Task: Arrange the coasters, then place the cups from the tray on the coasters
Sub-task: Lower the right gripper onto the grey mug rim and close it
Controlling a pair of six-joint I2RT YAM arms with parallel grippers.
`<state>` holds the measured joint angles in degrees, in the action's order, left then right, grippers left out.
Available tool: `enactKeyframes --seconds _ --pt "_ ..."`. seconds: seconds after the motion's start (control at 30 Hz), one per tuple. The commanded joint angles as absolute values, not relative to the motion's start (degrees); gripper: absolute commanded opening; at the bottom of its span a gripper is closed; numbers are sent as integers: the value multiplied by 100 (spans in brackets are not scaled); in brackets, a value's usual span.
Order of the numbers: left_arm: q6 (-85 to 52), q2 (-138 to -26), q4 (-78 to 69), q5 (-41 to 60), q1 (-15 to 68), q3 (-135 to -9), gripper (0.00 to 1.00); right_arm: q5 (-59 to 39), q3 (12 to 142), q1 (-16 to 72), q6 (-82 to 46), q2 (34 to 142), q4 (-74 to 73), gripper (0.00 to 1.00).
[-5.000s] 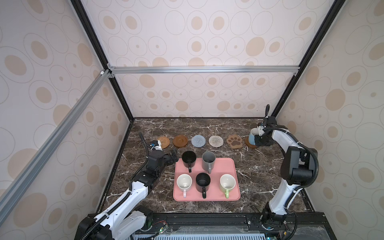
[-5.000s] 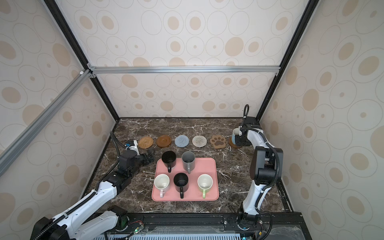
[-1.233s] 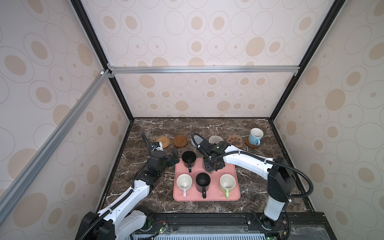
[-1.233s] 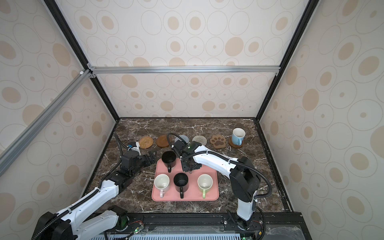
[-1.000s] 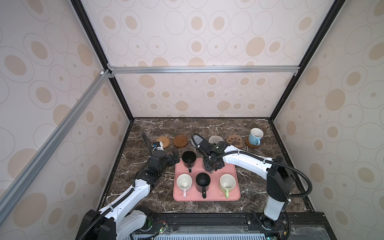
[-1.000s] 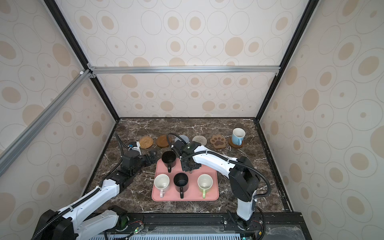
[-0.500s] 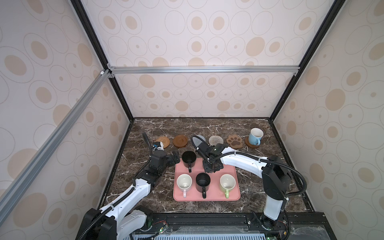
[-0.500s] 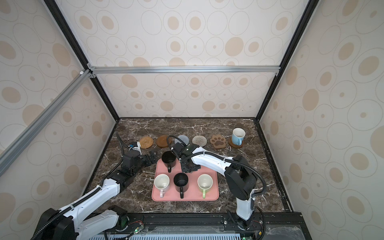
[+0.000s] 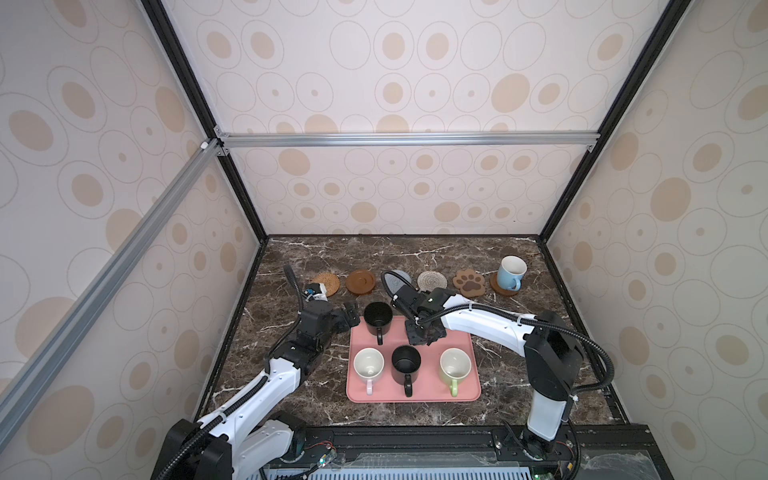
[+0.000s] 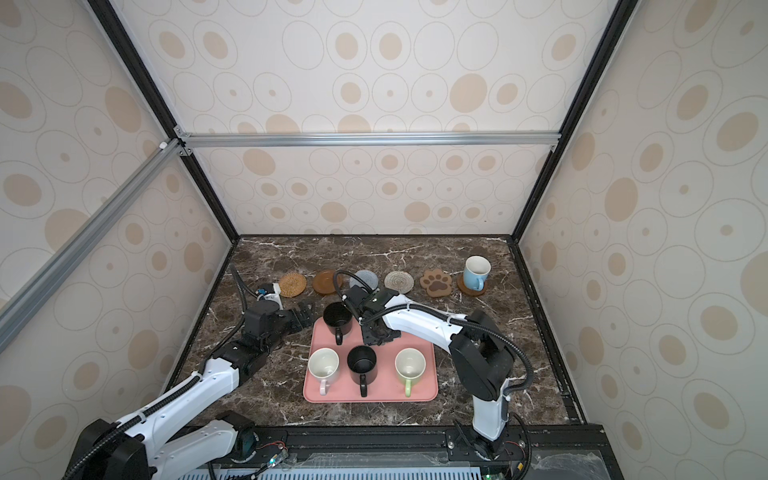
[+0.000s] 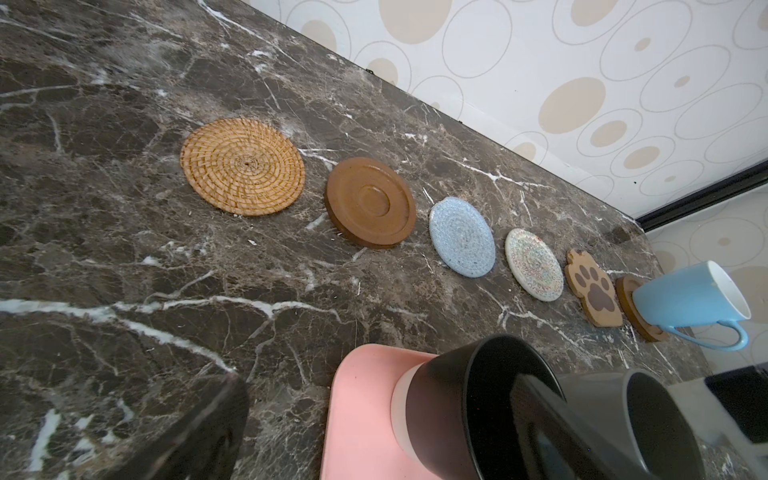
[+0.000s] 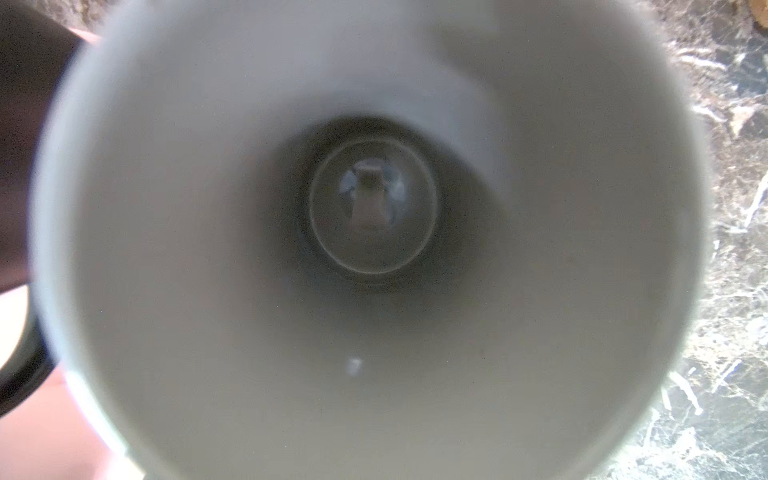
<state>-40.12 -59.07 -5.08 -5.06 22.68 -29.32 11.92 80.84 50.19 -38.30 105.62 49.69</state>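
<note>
With 12 o'clock at the back wall, the pink tray [image 9: 467, 386] lies front-centre, its long axis running 9 to 3. Four glossy mugs show upright on it, handles all toward 6. A black mug [image 9: 377, 316] sits at its 10 o'clock corner. Along the near side are a pink mug [image 9: 368, 363], a second black mug [image 9: 405, 360] and a green mug [image 9: 454, 364].

The grey mug [image 12: 374, 324] stands at the tray's 12 o'clock edge. In both top views it is hidden under the right gripper [image 9: 422, 336], whose wrist camera looks straight down its round bore. The right forearm reaches low toward 10 o'clock from an upright link, wrist bent down, jaws together; what they pinch is hidden.

The left arm stretches toward 1 o'clock. The left gripper [image 9: 352, 312] is spread wide, just at 9 o'clock of the black mug.

Along 12 runs a 9-to-3 row of coasters:
- woven rattan disc [image 11: 243, 166]
- smooth brown disc [image 11: 370, 201]
- blue knit round [image 11: 462, 237]
- cream knit round [image 11: 534, 264]
- paw [image 11: 594, 293]
- second brown disc [image 11: 624, 297], carrying the blue mug [image 9: 510, 272]
</note>
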Motion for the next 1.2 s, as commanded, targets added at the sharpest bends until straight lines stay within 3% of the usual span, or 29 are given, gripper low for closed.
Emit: enactKeyframes --seconds 0.0,1.17 --pt "-3959 -5836 -513 -581 2312 -3179 100 1397 8002 5054 -3810 10377 4969 14" --pt "-3955 -6034 -672 -554 2311 -3208 100 1653 8308 4744 -3447 9729 5107 12"
